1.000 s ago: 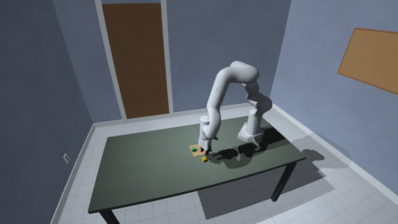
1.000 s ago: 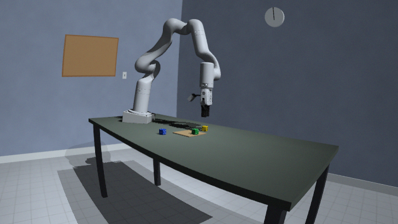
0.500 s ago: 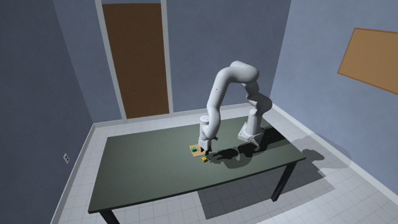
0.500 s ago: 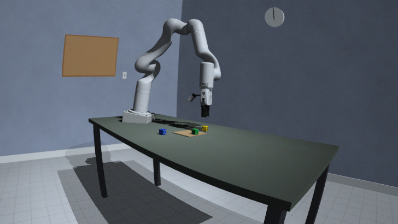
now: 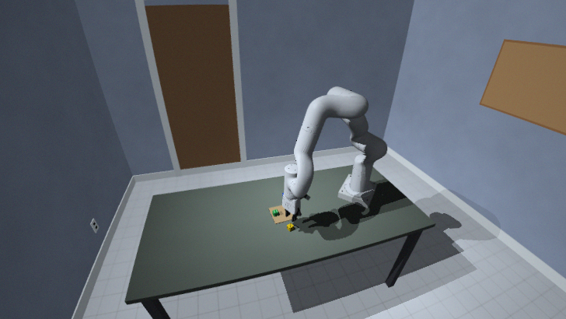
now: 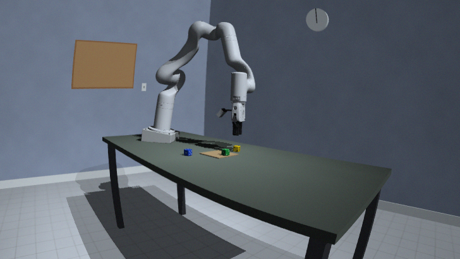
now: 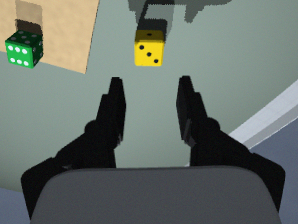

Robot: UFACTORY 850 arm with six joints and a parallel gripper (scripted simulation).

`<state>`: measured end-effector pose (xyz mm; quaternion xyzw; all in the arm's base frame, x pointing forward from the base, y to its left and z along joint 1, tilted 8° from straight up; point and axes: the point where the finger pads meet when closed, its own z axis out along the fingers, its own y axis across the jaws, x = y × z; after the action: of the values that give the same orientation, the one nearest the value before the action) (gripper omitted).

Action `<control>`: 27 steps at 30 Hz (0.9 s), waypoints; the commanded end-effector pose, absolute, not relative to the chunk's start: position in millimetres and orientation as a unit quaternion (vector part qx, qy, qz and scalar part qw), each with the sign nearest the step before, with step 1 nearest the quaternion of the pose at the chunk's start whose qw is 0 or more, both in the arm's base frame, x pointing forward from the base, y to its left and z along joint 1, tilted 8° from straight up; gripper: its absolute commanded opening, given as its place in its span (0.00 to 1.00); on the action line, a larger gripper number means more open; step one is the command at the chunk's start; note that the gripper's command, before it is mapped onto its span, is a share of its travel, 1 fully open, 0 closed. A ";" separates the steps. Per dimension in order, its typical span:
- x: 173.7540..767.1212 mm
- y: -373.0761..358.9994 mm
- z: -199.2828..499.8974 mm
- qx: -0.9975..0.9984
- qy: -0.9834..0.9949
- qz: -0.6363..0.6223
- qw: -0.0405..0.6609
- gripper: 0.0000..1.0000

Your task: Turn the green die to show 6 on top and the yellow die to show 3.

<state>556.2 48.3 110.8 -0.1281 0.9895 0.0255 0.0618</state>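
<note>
A yellow die (image 5: 290,226) (image 6: 236,148) (image 7: 149,52) lies on the table beside the mat (image 5: 281,219) (image 6: 210,154) (image 7: 70,30), off it. Its lit top face shows 3; a darker side shows 1. A green die (image 5: 275,212) (image 6: 225,151) (image 7: 19,55) lies on the mat near one edge, its lit top face showing 6. A blue die (image 6: 187,151) lies on the table off the mat; its top number is too small to read. My gripper (image 5: 291,216) (image 6: 237,134) (image 7: 150,90) is partly open, empty and pointing down, well above the table near the yellow die.
The dark green table (image 5: 205,237) (image 6: 289,180) carries the dice and mat. The arm's base (image 5: 354,192) (image 6: 157,134) stands at its other end from the long bare stretch. The arm's shadow falls near the yellow die. A table edge shows at the lower right of the wrist view.
</note>
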 end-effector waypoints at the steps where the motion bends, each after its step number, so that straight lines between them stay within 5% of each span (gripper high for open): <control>1: 557.0 48.3 111.5 -0.128 0.989 0.025 0.063 0.47; 27: 559.1 49.2 92.7 -0.128 0.989 0.026 0.063 0.47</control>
<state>557.8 49.0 94.3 -0.1284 0.9895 0.0263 0.0616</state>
